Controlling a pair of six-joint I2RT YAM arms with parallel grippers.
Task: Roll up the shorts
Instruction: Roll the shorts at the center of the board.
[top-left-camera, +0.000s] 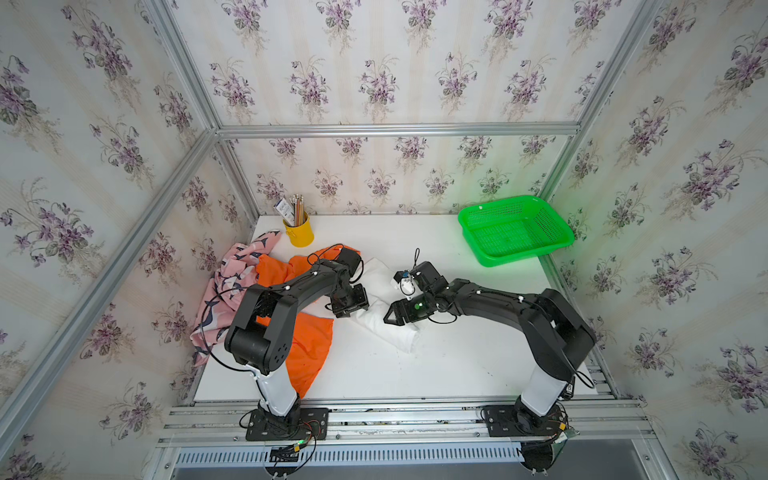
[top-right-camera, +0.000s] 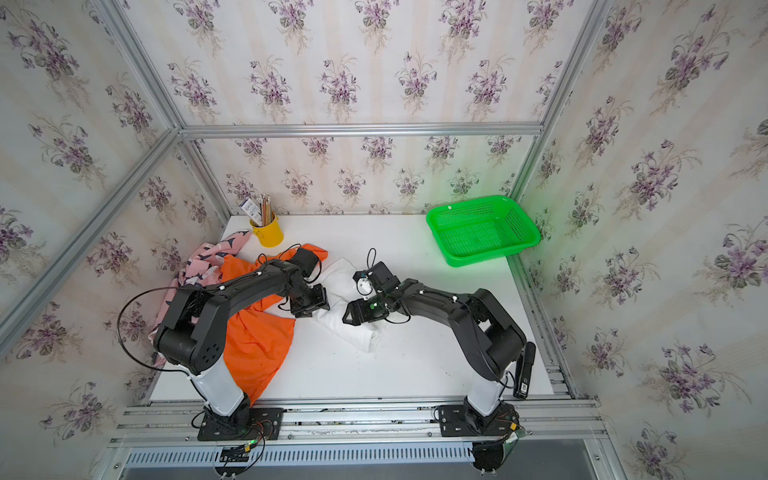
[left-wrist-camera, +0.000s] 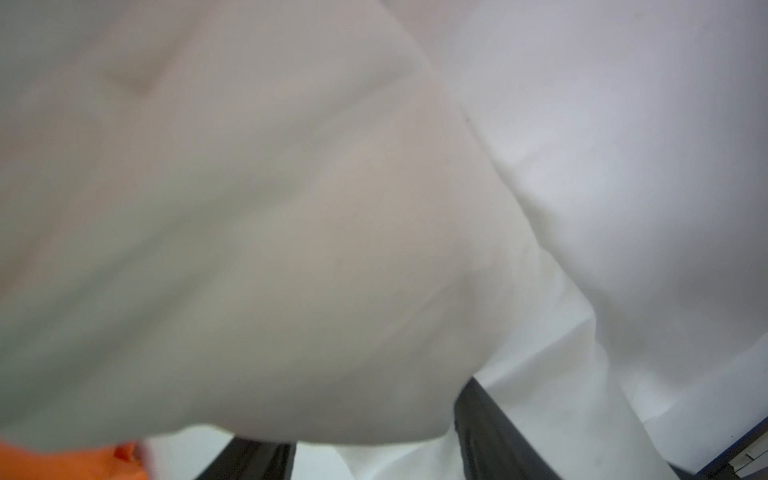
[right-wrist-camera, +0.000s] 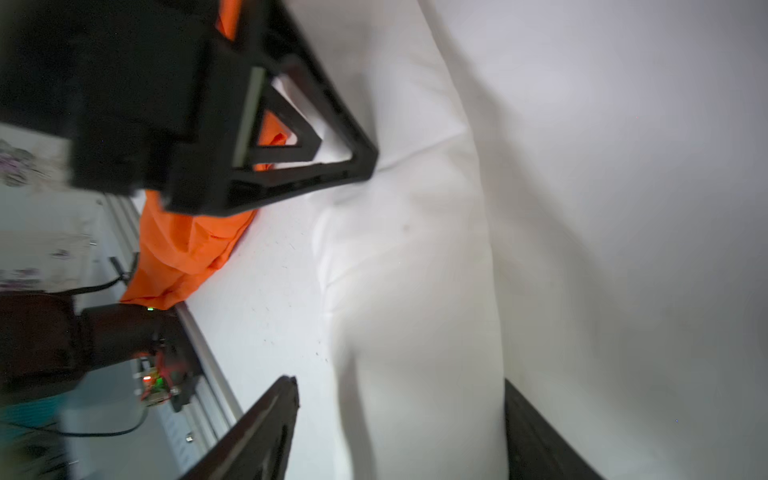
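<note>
The white shorts (top-left-camera: 400, 336) (top-right-camera: 365, 337) lie as a folded diagonal strip at the table's middle. My left gripper (top-left-camera: 353, 309) (top-right-camera: 310, 309) points down at the strip's left side. In the left wrist view its fingers (left-wrist-camera: 482, 428) stand apart with white cloth (left-wrist-camera: 249, 208) bulging between them, and it (left-wrist-camera: 365, 451) is open. My right gripper (top-left-camera: 394, 321) (right-wrist-camera: 401, 432) is open and straddles a fold of the white shorts (right-wrist-camera: 415, 291). The orange shorts (top-left-camera: 311, 349) (right-wrist-camera: 187, 249) lie crumpled under the left arm. The pink whale-print shorts (top-left-camera: 232, 270) (top-right-camera: 203, 257) are bunched at the table's left edge.
A green mesh basket (top-left-camera: 513, 259) (top-right-camera: 478, 258) stands at the back right corner. A yellow cup (top-left-camera: 299, 236) (top-right-camera: 268, 236) with pencils stands at the back left. Metal frame rails run along the table's front and sides.
</note>
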